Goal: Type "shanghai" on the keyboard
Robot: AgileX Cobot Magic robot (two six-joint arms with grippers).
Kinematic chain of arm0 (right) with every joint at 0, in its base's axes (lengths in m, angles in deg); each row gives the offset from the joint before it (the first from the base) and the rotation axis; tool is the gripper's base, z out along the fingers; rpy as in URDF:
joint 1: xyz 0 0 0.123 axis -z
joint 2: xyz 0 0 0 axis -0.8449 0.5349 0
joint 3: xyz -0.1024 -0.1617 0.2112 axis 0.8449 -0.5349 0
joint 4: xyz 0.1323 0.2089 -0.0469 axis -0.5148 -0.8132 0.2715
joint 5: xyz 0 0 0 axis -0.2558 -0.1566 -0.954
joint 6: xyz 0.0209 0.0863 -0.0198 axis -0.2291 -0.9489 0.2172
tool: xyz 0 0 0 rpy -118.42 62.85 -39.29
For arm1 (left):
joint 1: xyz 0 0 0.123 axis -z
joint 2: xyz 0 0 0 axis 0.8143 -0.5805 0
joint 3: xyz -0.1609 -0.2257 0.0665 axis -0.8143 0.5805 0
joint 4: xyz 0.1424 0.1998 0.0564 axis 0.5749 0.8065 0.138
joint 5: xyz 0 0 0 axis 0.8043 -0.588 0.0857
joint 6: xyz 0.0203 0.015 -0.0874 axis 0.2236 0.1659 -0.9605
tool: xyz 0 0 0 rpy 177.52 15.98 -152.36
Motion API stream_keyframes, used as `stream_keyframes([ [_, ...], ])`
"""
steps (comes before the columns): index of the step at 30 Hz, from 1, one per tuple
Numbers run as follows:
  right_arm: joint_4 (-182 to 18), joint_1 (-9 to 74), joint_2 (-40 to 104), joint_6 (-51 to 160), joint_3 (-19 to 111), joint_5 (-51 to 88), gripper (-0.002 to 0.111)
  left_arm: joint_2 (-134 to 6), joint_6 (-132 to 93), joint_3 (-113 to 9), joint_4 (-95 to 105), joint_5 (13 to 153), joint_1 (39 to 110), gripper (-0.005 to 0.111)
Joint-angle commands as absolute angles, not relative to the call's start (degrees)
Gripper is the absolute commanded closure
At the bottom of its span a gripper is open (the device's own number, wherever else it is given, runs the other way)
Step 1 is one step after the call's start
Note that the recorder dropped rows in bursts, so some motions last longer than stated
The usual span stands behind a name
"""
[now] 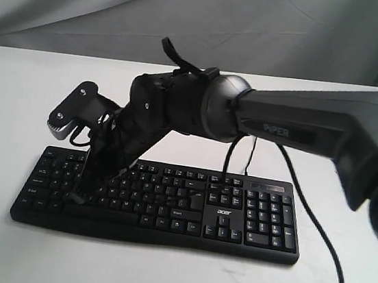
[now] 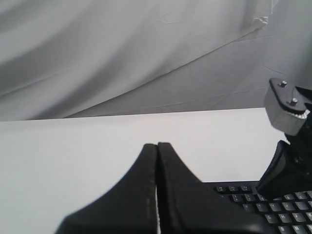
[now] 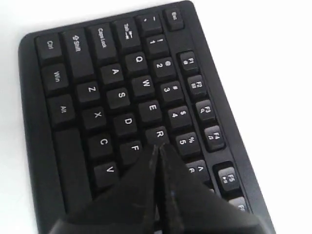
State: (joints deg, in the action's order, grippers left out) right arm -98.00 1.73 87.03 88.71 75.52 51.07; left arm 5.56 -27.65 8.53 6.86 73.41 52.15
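Note:
The black keyboard (image 1: 188, 207) lies on the white table (image 1: 15, 92) with its number pad and acer logo (image 1: 224, 212) toward the right. My right arm reaches across from the right, and its gripper (image 1: 80, 196) points down at the keyboard's left letter block. In the right wrist view the keyboard (image 3: 97, 87) fills much of the frame. There the right gripper (image 3: 157, 147) is shut and empty, its tip near the R key (image 3: 159, 133) and the F key (image 3: 135, 147); I cannot tell if it touches. My left gripper (image 2: 157, 145) is shut and empty over bare table, beside the keyboard's corner (image 2: 278, 209).
A black cable hangs from the right arm toward the front right. The right arm's grey camera mount (image 2: 287, 109) stands close to the left gripper's side. A grey cloth backdrop (image 1: 190, 17) hangs behind the table.

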Motion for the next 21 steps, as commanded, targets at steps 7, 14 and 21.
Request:
stream_keyframes([
  [7, -98.17, 1.70, 89.51, 88.20, 78.62, 54.75, 0.108, 5.70, -27.81, 8.63, 6.46, 73.72, 52.52, 0.107],
  [14, -98.17, 1.70, 89.51, 87.95, 78.37, 54.97, 0.108, 5.70, -27.81, 8.63, 6.46, 73.72, 52.52, 0.107],
  [21, -98.17, 1.70, 89.51, 87.80, 77.81, 54.76, 0.108, 5.70, -27.81, 8.63, 6.46, 73.72, 52.52, 0.107],
])
